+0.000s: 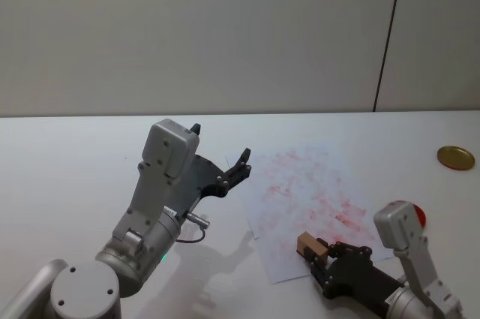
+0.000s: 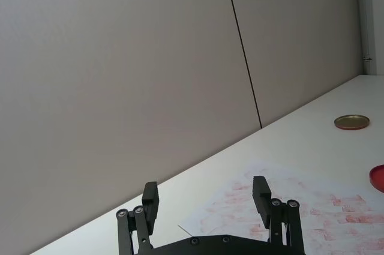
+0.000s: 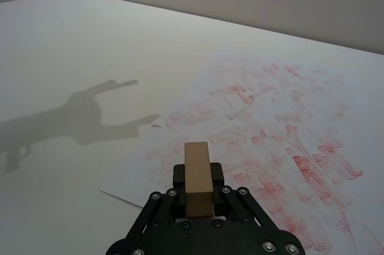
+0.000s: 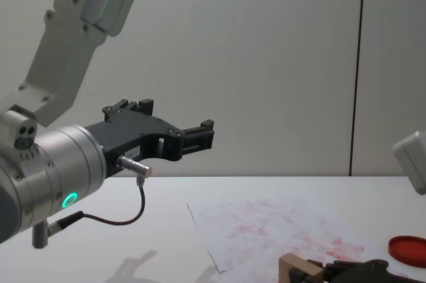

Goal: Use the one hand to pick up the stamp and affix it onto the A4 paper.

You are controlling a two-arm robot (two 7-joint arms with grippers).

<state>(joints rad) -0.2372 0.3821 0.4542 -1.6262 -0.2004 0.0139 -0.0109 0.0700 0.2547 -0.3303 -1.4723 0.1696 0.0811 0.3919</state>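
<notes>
One each: stamp, paper, pad, disc

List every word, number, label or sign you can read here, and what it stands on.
None can be read.
A4 paper: red stamp marks, too blotchy to read.
Stamp, held in the right hand at the paper's near edge: bare wood, no lettering.
Left hand, raised beside the paper: no readable label.

Robot's pretty clean looking tbh. The left arm and right arm are chunky silver-grey shells with rounded joints. The left end effector is matte black, with linkage-style fingers and tiny silver screws at the pivots. The left wrist has a glowing green ring light and a thin black cable looping off a metal plug. The right end effector has the same black, screw-dotted build.
</notes>
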